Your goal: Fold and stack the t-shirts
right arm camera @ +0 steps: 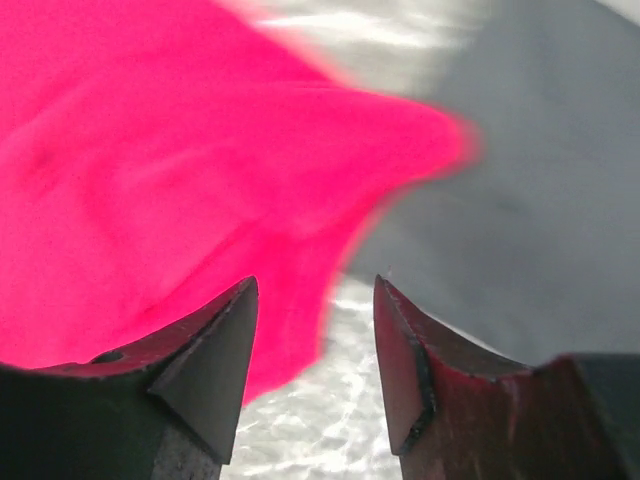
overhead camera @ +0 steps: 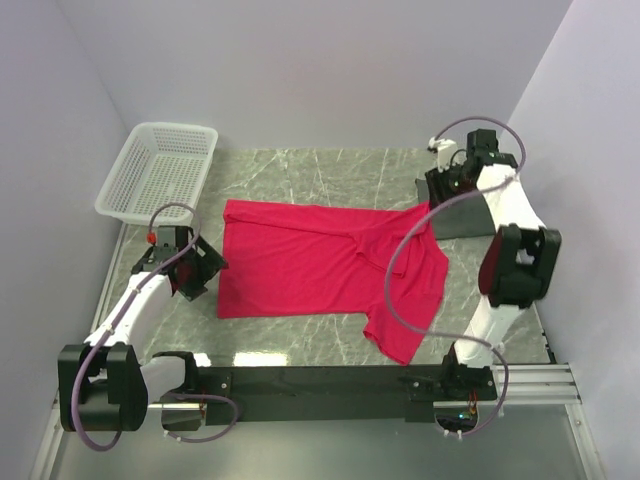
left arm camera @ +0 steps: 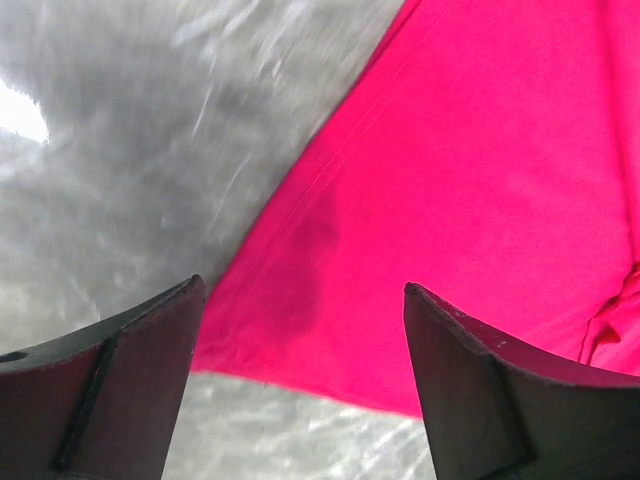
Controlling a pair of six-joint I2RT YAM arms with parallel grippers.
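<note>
Two shirts are seen, one red and one dark grey. The red one is spread across the bench point(overhead camera: 300, 165) between the two pincers, mostly flat, but rumpled nearer the right pincer point(right arm camera: 315, 290), with a sleeve trailing toward the arm bases. The grey shirt already lies folded at the back right, so the task is judged to be partway, with the red shirt left to fold and stack. The left pincer point(left arm camera: 305, 295) is set wide open with nothing between its jaws. The red shirt's hemmed edge lies just ahead of it and below. The right pincer is also parted and empty, and a pointed corner of red cloth lies ahead and to its left, though that view is blurred. A basket point(overhead camera: 118, 165) is set beyond the left pincer, apart from the shirts. The right arm's cable point(overhead camera: 386, 285) is looped above the rumpled part and could be snagged in a lift.
</note>
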